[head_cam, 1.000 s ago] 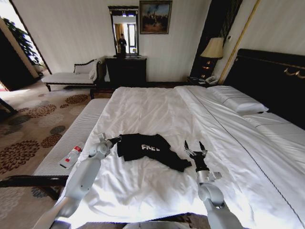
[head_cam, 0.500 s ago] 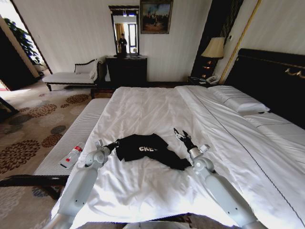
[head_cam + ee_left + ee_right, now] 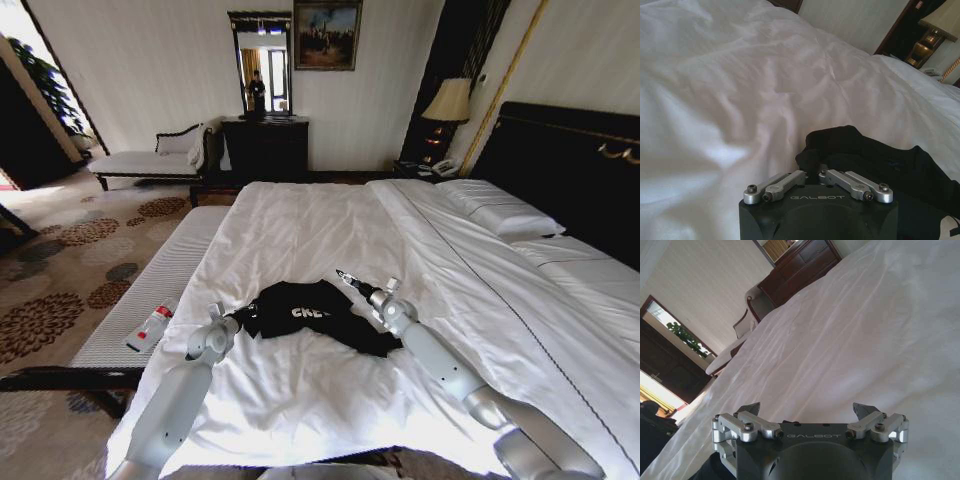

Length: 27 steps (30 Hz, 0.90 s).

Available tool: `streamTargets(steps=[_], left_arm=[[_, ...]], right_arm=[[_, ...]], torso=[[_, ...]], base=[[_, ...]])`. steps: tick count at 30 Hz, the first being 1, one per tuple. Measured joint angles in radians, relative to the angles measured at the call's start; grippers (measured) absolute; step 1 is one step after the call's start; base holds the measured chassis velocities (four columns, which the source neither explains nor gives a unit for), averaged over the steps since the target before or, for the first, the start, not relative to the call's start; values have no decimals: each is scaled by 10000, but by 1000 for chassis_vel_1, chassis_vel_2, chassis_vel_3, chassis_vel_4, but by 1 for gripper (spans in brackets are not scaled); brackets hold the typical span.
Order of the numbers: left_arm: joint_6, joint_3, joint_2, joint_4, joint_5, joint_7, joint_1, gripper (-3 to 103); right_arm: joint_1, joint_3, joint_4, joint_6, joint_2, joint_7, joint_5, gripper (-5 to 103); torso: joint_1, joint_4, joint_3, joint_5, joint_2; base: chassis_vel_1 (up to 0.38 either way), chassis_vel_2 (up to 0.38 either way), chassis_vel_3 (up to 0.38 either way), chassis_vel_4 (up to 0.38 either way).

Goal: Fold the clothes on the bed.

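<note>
The clothes, one black T-shirt (image 3: 305, 312) with white chest lettering, lie crumpled on the white bed (image 3: 330, 225) near its foot. My left gripper (image 3: 238, 318) is at the shirt's left edge, shut on a fold of the black fabric. The left wrist view shows that gripper (image 3: 812, 169) with its fingers drawn together into the T-shirt (image 3: 880, 160). My right gripper (image 3: 348, 279) hovers just over the shirt's far right edge. In the right wrist view this gripper (image 3: 807, 409) is open, with only white sheet between its fingertips (image 3: 754, 407).
A narrow white-cushioned bench (image 3: 160, 285) runs along the bed's left side with a small red-and-white bottle (image 3: 152, 325) on it. Pillows (image 3: 500, 210) and the dark headboard (image 3: 570, 160) are at the right. Patterned carpet lies to the left.
The right arm has swung left and away from me, from beside the shirt's right end to over its far edge. The left gripper drew slightly back, still holding the shirt.
</note>
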Motion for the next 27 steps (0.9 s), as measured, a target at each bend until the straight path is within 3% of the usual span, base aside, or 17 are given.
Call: streamTargets(steps=[8, 14, 19, 20, 21, 27], left_arm=[[-41, -62, 91, -12, -11, 20, 6, 1], [-47, -63, 142, -12, -4, 31, -6, 1], [-59, -63, 138, 6, 2, 33, -45, 1], [-62, -52, 112, 17, 6, 34, -79, 1], [-61, -44, 102, 17, 7, 34, -85, 1], [-67, 9, 76, 49, 28, 31, -102, 1]], right_arm=[[-417, 379, 84, -62, 47, 462, -976, 100], [-1060, 774, 1163, -252, -312, 1195, -524, 100], [-1391, 902, 1503, -339, -375, 1274, -423, 102], [-1567, 987, 1545, -416, -333, 1297, -373, 93], [-1606, 1004, 1539, -448, -307, 1299, -339, 90], [-1935, 1106, 1654, -583, -185, 1315, -280, 87]], torso=[[-2, -2, -1, 1, 1], [-2, -3, -1, -1, 1], [-4, -3, -2, 0, 1], [-3, -2, -2, 0, 2], [-3, -1, -2, 0, 2], [-3, -2, -2, 1, 2]], base=[[0, 0, 0, 0], [0, 0, 0, 0], [0, 0, 0, 0], [0, 0, 0, 0], [0, 0, 0, 0], [0, 0, 0, 0]])
